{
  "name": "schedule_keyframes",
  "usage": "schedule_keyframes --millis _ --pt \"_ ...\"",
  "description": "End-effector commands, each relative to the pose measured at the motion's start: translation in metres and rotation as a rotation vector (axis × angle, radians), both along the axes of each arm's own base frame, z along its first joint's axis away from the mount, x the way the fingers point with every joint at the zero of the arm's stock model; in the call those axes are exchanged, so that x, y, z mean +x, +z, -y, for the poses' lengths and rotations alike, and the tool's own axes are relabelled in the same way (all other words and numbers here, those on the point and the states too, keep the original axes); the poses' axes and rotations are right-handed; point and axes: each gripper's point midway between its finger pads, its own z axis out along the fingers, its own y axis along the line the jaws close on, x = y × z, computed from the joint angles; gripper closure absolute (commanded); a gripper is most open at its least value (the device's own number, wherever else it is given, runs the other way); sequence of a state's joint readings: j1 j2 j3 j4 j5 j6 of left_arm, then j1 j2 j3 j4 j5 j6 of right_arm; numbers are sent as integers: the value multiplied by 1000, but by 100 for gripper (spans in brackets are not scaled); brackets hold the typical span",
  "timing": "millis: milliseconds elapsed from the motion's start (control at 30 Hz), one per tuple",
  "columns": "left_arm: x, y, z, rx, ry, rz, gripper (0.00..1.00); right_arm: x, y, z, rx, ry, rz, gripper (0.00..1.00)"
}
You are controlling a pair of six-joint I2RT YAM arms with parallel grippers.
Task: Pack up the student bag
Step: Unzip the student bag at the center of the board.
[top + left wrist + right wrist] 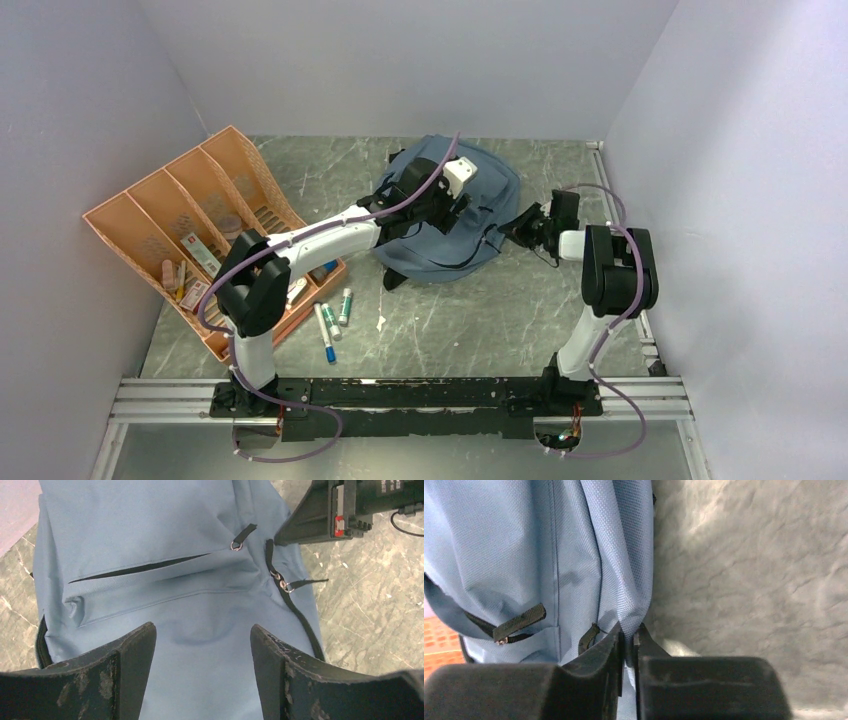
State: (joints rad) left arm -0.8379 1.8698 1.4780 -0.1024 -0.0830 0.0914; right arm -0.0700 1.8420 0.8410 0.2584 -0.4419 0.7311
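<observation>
The grey-blue student bag [470, 190] lies flat at the back middle of the table. Its front pocket zip [137, 568] is partly open, and two zipper pulls [285, 584] sit near its right edge. My left gripper [202, 652] hovers over the bag's front panel [200, 680], open, with only fabric showing between its fingers. My right gripper [629, 635] is at the bag's right edge [629, 600], shut on a fold of the blue fabric. It shows in the overhead view as the right gripper [515, 230] touching the bag's side.
An orange compartment tray [200, 220] stands at the left, holding small items. Several markers [335, 318] lie on the table in front of it. Walls close in on the left, back and right.
</observation>
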Motion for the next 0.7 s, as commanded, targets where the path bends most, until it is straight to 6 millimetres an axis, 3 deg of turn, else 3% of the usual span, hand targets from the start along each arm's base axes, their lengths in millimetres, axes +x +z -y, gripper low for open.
schedule_keyframes --millis 0,200,333,467,667 --pt "-4 27 2 -36 -35 62 26 -21 7 -25 99 102 36 98" --pt "-12 35 4 -22 -156 167 25 -66 22 -35 82 151 64 100" --pt "-46 51 14 -43 -427 342 24 -89 34 -32 24 159 76 100" --pt "-73 57 19 -37 -620 481 24 -104 48 -26 -37 153 113 100" --pt "-76 59 38 -43 -653 509 24 -113 63 -22 -79 151 184 100"
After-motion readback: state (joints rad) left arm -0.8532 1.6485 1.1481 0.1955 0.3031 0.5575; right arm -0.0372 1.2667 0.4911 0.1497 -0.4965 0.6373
